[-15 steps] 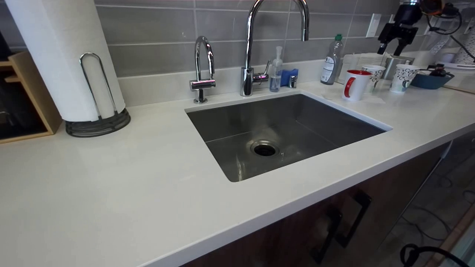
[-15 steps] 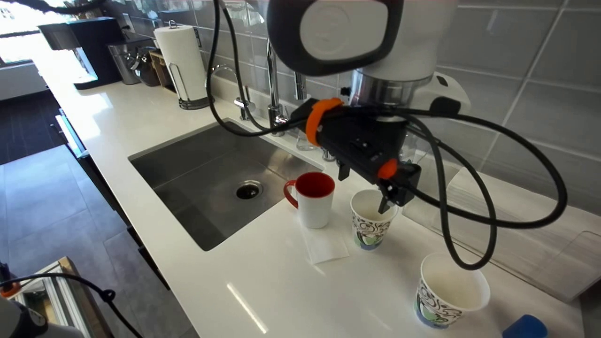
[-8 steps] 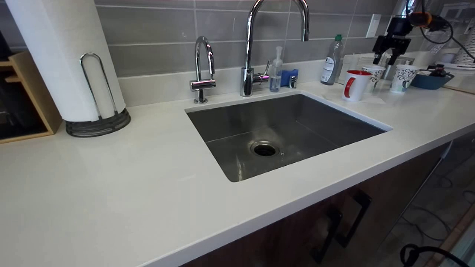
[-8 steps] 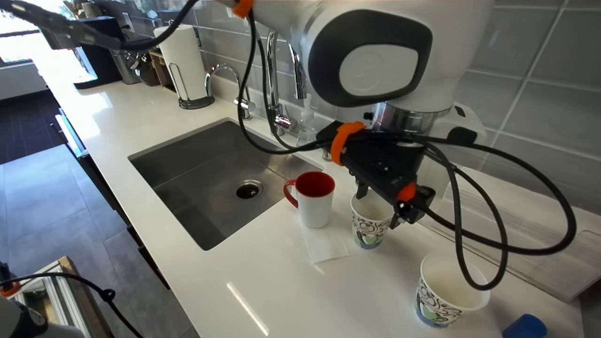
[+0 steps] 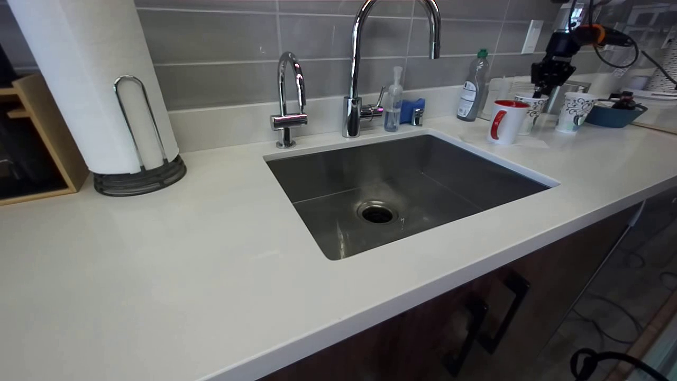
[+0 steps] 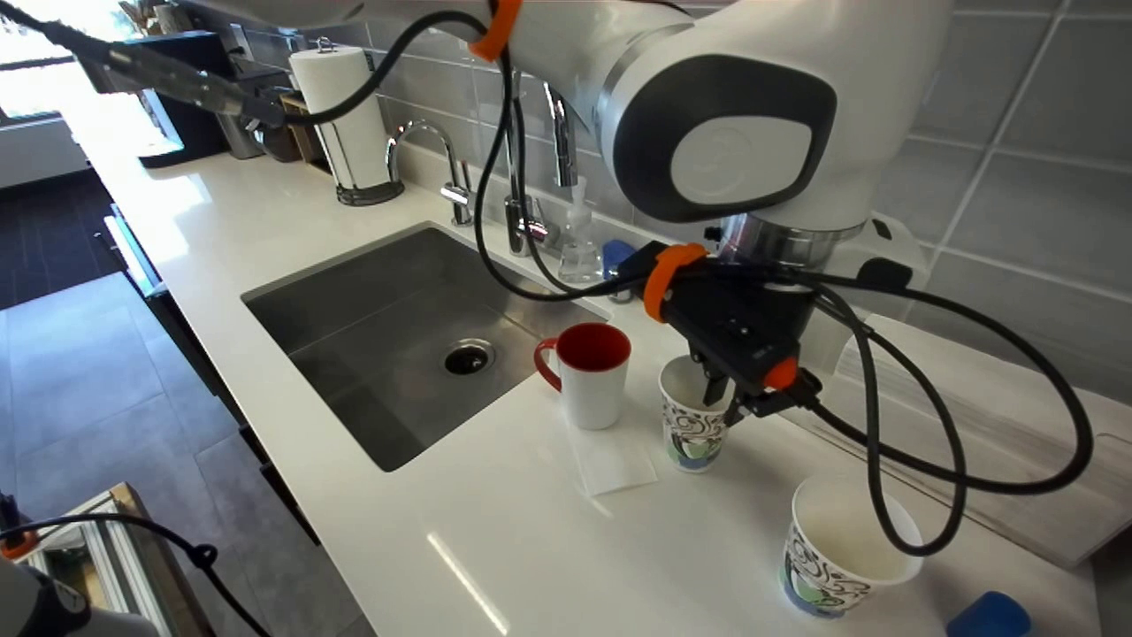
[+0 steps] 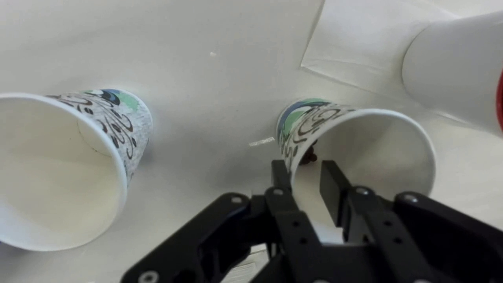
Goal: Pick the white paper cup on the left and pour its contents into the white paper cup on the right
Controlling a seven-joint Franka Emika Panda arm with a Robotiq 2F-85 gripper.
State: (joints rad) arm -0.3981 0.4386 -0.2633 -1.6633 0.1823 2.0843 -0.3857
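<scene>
The white paper cup on the left [image 6: 692,442], patterned with swirls, stands on the counter beside the mug in both exterior views. Small dark red-brown pieces [image 7: 309,156] lie at its bottom in the wrist view. My gripper [image 7: 304,169] straddles this cup's rim, one finger [image 7: 334,192] inside the mouth and the other outside. The outer finger is at or against the wall; a gap remains between the inner one and the wall, so the jaws stand partly open. The white paper cup on the right [image 6: 822,579] stands apart, and its visible inside looks bare.
A white mug with red inside [image 6: 594,389] stands close to the left cup, by a napkin [image 6: 610,464]. The sink [image 6: 371,363] lies beyond the mug. A clear plastic holder [image 6: 964,460] runs along the wall. A blue object [image 6: 989,615] is near the right cup.
My gripper has come down from above onto the left cup's rim. Its fingers have drawn much nearer together. The right cup and the mug have not moved.
</scene>
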